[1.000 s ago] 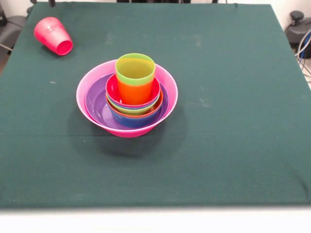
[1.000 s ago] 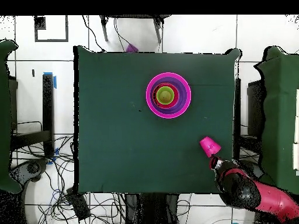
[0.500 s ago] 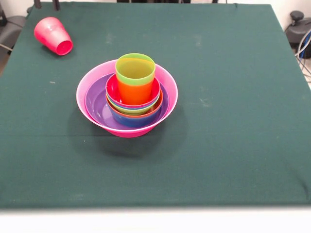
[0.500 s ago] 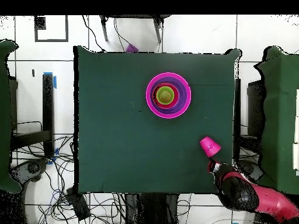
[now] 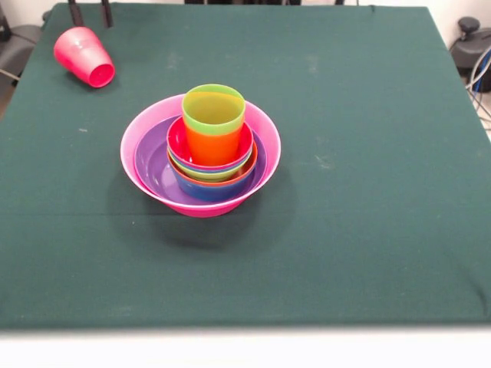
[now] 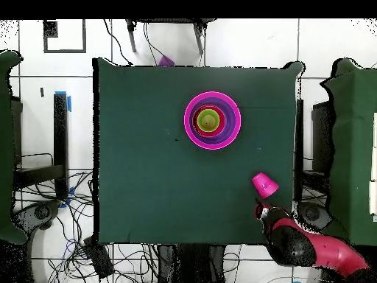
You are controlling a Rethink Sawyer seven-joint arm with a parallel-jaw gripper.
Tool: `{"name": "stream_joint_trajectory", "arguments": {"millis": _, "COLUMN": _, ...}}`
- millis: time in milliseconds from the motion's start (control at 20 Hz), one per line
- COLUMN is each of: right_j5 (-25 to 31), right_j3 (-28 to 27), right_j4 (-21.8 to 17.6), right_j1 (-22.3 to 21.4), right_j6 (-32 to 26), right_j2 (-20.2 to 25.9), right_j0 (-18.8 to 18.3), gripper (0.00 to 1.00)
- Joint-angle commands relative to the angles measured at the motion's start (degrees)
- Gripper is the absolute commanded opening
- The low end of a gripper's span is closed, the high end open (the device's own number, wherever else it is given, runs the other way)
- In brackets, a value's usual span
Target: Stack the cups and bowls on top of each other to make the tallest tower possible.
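The tower (image 5: 201, 157) stood mid-table, green and orange cups nested on top. The red-pink cup (image 5: 84, 56) lay tipped near the corner. The gripper (image 5: 90, 13) hovered just behind it, fingers apart (apparently approaching); next, a grasp and righting.

No legible text, label, brand or number anywhere — cups, bowls, table cloth all unmarked.

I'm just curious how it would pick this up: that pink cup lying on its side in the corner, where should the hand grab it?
Probably across its tapered wall, from above. The pink cup lies tipped over, base facing the table's middle, so its rounded sides are exposed. The hand is just beyond its open end.
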Motion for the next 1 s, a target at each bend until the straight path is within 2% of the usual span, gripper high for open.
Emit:
{"name": "stream_joint_trajectory", "arguments": {"millis": 50, "right_j5": -6.01, "right_j3": -1.19, "right_j4": -7.47, "right_j1": -0.19, "right_j6": 0.21, "right_j2": -0.92, "right_j0": 5.71, "gripper": 1.0}}
{"name": "stream_joint_trajectory", "arguments": {"millis": 450, "right_j5": -6.1, "right_j3": -1.18, "right_j4": -8.55, "right_j1": -2.03, "right_j6": -0.67, "right_j2": 1.41, "right_j0": 4.6, "gripper": 1.0}}
{"name": "stream_joint_trajectory", "arguments": {"millis": 800, "right_j5": -7.11, "right_j3": -2.56, "right_j4": -9.57, "right_j1": -1.86, "right_j6": -0.76, "right_j2": 0.97, "right_j0": 5.3, "gripper": 1.0}}
{"name": "stream_joint_trajectory", "arguments": {"millis": 1000, "right_j5": -7.02, "right_j3": -1.7, "right_j4": -9.17, "right_j1": -3.43, "right_j6": -1.23, "right_j2": 3.23, "right_j0": 4.58, "gripper": 1.0}}
